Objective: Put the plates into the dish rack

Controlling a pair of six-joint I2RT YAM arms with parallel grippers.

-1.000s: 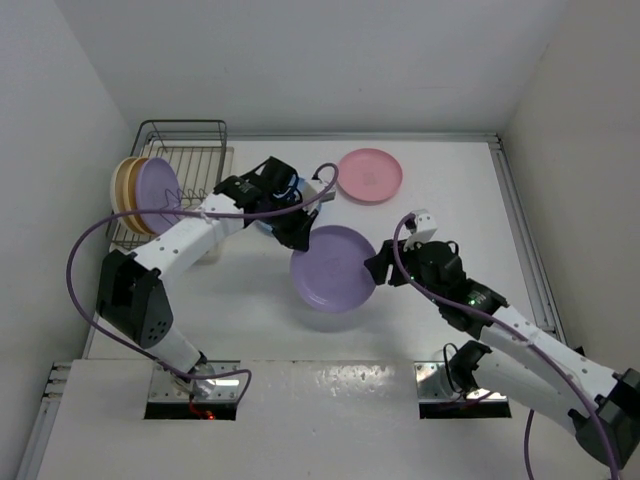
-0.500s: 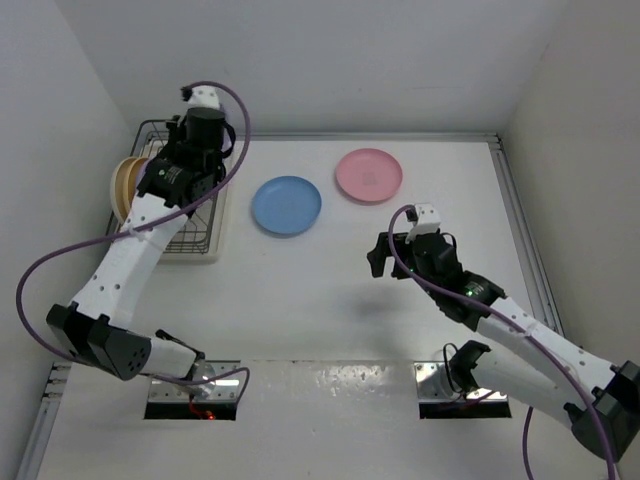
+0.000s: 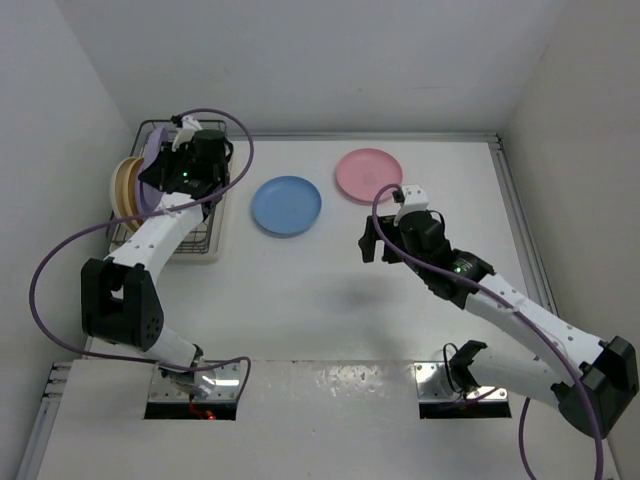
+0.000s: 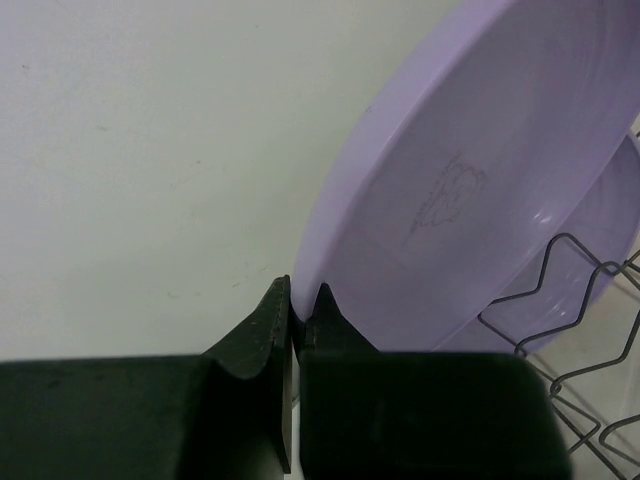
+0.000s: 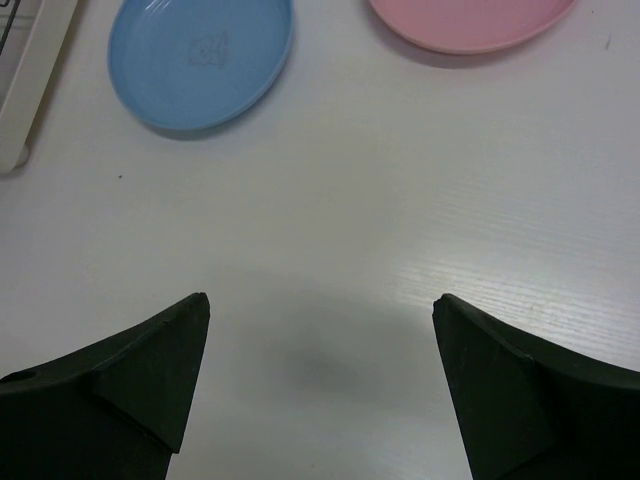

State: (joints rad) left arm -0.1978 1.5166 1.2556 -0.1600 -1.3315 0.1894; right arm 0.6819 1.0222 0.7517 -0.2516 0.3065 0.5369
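Left wrist, left tool [image 4: 300, 295] clamped on purple plate [image 4: 470, 200] rim, seemingly above dish rack [image 3: 197, 232], right tool [image 5: 320, 300] wide apart, empty

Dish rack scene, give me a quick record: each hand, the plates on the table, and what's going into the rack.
left hand: shut on purple plate rim, at the dish rack
right hand: open, empty, above the table
on table: blue plate, pink plate, both flat
in rack: orange-yellow plate, upright
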